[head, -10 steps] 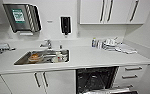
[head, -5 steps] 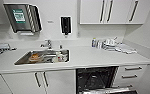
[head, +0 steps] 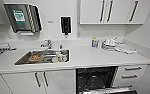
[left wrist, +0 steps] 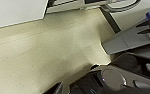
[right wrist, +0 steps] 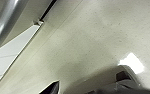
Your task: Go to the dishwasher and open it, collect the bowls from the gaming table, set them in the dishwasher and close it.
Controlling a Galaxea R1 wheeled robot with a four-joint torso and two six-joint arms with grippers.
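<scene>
The dishwasher (head: 96, 80) is seen open beneath the white surface (head: 91, 58), its dark interior exposed and its door (head: 108, 90) lowered at the bottom edge of the head view. It is set between white cabinet doors (head: 58, 81) and a bank of drawers (head: 132, 72). A steel sink (head: 42, 57) holding dishes is sunk into the surface to the left, below a paper-towel dispenser (head: 22, 17) and a dark soap dispenser (head: 65, 25). Crockery (head: 111, 45) is gathered near the right wall. How far either tool is open cannot be told; pale speckled floor (left wrist: 41, 55) is shown in the wrist views.
</scene>
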